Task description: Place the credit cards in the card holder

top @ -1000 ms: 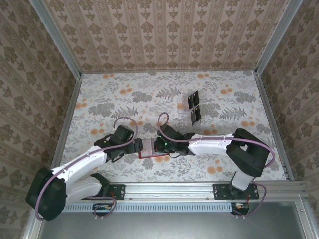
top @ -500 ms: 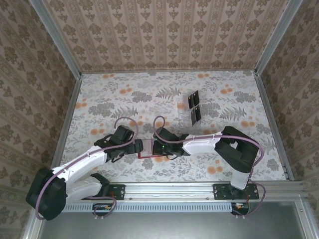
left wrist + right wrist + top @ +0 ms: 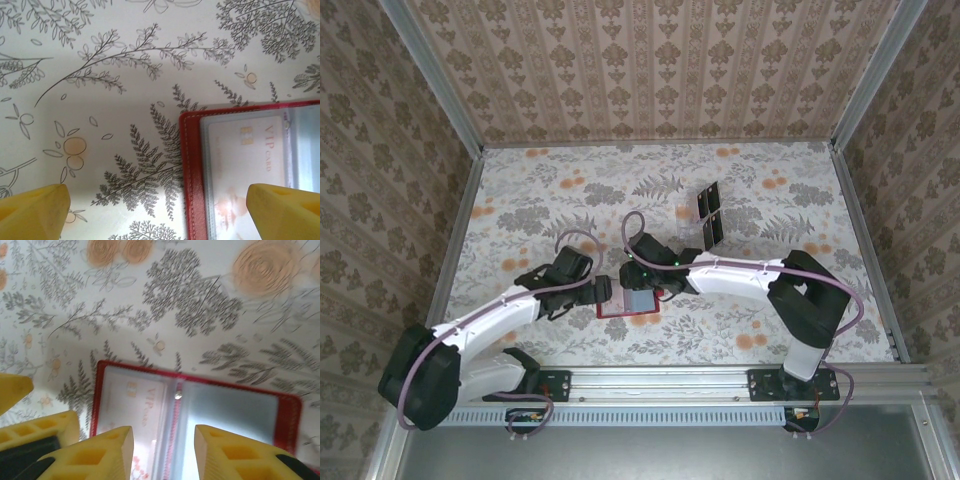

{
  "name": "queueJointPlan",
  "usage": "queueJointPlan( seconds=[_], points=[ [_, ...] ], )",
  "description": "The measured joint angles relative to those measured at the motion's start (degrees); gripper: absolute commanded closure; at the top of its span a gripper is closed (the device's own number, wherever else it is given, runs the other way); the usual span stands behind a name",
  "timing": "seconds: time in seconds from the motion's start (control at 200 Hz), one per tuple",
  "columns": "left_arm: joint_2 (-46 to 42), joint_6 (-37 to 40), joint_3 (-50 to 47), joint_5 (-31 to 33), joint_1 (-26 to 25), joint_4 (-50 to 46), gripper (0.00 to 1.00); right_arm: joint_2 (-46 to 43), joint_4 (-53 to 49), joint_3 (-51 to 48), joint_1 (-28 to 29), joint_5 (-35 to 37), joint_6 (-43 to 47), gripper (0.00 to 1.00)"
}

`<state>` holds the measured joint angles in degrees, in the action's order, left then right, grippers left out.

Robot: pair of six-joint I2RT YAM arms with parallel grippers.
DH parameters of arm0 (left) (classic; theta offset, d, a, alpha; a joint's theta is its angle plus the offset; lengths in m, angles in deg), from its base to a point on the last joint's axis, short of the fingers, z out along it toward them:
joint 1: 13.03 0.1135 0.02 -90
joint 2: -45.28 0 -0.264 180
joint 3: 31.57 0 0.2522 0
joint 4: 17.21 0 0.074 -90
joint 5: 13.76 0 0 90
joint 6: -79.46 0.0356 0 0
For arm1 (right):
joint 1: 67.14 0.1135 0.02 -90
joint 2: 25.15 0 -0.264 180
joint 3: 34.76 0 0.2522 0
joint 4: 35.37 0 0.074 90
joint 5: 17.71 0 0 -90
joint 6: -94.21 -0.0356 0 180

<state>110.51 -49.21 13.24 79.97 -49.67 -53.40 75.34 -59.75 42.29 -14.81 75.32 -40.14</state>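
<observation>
the card holder (image 3: 628,301) lies opened flat on the table (image 3: 540,190), near the near edge and about midway between the two arms. in the right wrist view its red border frames two clear pockets with a small snap at the fold. a pale card (image 3: 142,407) lettered "vip" sits in the left pocket, and the right pocket looks empty.

the right gripper (image 3: 164,450) hangs just above the holder with its jaws partly parted and nothing between them. the left gripper (image 3: 160,212) is spread wide at the holder's left edge, one fingertip over bare table and the other over the left pocket, gripping nothing. whether its tips touch the holder i cannot tell.

the credit cards (image 3: 710,215) that remain are two dark rectangles well apart from the holder, far and to the right of it, beside a clear rack (image 3: 685,212). whether they stand in the rack or lean on it is too small to tell.

judging from this, one card is already lodged, and the step in hand is the end of an insertion, with the right arm's pincer free of the card. the next move calls for the right arm to lift clear, reach far and right to a dark card and pinch it by a thin edge. it must then bring the card back level with an open pocket mouth. the left arm likely needs to pin the holder so it does not slide.
</observation>
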Motion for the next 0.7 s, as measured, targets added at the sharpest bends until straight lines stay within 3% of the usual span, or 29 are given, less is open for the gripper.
queueJointPlan(
  seconds=[0.42, 0.7],
  points=[
    [1.4, 0.6, 1.1, -0.1, 0.0, 1.1, 0.00, 3.5, -4.8, 1.2, -1.5, 2.4, 5.1, 0.60],
    [1.4, 1.0, 1.2, -0.1, 0.0, 1.5, 0.00, 7.0, -2.7, 1.3, -2.2, -0.7, 4.3, 0.59]
  ],
)
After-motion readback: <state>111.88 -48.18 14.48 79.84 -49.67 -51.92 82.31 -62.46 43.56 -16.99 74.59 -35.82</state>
